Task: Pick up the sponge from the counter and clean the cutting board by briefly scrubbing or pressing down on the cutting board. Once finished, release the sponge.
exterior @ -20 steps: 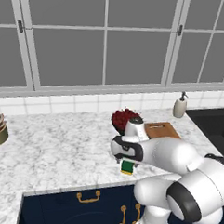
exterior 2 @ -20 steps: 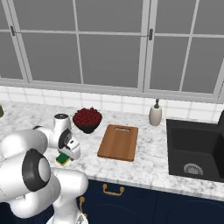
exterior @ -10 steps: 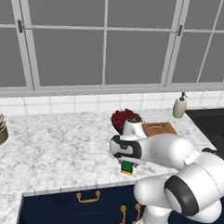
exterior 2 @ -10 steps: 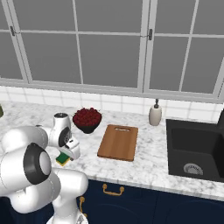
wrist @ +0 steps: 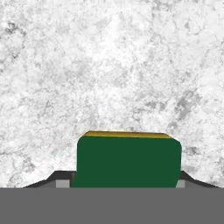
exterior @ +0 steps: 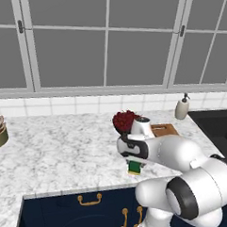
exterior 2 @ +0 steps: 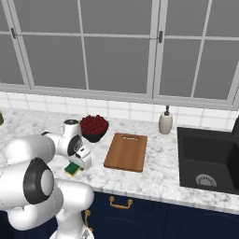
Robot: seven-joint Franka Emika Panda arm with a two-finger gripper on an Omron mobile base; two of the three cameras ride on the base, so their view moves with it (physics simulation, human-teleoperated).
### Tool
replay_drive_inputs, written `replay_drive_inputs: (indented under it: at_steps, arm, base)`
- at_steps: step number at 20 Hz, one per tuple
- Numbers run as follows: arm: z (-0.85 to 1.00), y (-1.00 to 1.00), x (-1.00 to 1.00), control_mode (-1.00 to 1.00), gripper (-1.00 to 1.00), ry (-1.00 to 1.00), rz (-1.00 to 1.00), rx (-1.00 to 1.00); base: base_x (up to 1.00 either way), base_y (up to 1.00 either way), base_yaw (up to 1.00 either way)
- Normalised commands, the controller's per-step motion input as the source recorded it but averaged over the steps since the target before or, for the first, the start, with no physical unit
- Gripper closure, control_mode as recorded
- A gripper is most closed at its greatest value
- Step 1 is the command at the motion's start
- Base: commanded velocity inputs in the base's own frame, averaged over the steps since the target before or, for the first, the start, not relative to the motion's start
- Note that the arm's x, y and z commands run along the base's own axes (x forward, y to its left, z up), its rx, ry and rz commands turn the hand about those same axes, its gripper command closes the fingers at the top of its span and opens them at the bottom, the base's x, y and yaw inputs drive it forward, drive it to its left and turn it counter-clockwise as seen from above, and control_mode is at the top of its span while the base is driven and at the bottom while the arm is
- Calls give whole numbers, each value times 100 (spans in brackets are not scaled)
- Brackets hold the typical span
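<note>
jaws closed on the sponge

the jaws are gripping the sponge (green face showing) at the front of the desk. the board is lying well apart, beside the bowl of red fruit.

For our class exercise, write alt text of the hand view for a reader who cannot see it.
A green-topped sponge with a thin yellow layer sits between the gripper fingertips, one dark tip at each side of it. Behind it spreads the white-grey marbled counter.
</note>
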Motion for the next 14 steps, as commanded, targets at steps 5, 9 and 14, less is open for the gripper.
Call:
replay_drive_inputs:
  at_steps: [5,9,14]
  arm:
    - [55,-50,0,-100,100,-4,10,-7]
    - [37,-77,1,-100,100,-4,20,-9]
    - [1,-94,13,-100,100,0,22,0]
  base:
    - [0,0,0]
    - [0,0,0]
    - [0,0,0]
